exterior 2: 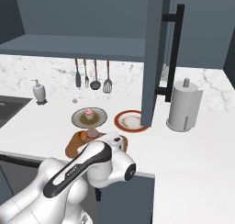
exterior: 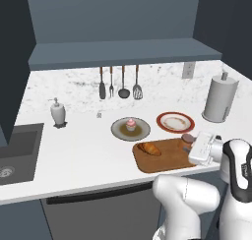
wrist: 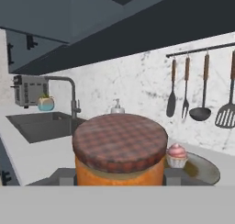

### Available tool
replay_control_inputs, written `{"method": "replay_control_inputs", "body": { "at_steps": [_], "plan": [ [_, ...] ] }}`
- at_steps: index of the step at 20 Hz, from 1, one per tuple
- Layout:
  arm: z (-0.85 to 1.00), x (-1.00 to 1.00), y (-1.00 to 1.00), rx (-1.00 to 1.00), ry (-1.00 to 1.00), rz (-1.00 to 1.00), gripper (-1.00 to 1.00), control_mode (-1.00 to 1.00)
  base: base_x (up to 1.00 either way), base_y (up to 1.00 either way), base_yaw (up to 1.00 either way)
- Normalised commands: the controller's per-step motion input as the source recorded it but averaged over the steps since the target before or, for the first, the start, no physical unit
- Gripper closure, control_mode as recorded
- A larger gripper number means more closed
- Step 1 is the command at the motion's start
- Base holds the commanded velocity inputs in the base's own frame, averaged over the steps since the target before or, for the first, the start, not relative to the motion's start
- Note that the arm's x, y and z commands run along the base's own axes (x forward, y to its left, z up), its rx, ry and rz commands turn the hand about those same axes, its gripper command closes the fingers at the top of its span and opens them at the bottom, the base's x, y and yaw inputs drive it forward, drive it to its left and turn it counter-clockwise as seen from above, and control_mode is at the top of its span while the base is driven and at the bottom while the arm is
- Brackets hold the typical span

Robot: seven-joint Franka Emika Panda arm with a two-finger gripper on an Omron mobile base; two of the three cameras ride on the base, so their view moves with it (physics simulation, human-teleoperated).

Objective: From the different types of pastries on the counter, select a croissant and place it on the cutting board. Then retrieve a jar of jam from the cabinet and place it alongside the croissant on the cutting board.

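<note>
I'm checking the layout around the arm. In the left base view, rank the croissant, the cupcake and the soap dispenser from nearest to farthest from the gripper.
1. croissant, on the cutting board, just left of the gripper.
2. cupcake, on the plate behind the board.
3. soap dispenser, far left near the sink.

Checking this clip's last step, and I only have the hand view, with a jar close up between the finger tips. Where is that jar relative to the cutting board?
Observer: In the left base view the jar of jam is at the right end of the cutting board, gripper closed on it.
Operator: Is the croissant on the board?
Observer: Yes, the croissant lies on the board's left part, apart from the jar.
Operator: What sits behind the board?
Observer: A red-rimmed plate, right of the cupcake on its own plate.
</note>
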Motion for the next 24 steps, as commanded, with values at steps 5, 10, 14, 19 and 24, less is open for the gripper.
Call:
{"method": "replay_control_inputs", "body": {
  "at_steps": [5, 10, 14, 19, 24],
  "plan": [
    [0.00, 0.30, -0.01, -0.02, 0.00, 0.00, 1.00, -1.00, 0.00, 0.00, 0.00],
    [-0.13, 0.00, -0.06, 0.00, 0.00, -0.03, 1.00, -1.00, 0.00, 0.00, 0.00],
    [-0.07, 0.00, 0.00, 0.00, 0.00, 0.00, 1.00, -1.00, 0.00, 0.00, 0.00],
    [-0.13, 0.00, 0.05, -0.02, 0.00, 0.00, 1.00, -1.00, 0.00, 0.00, 0.00],
    [-0.26, 0.00, 0.11, -0.03, 0.03, 0.00, 1.00, -1.00, 0.00, 0.00, 0.00]
  ]
}}
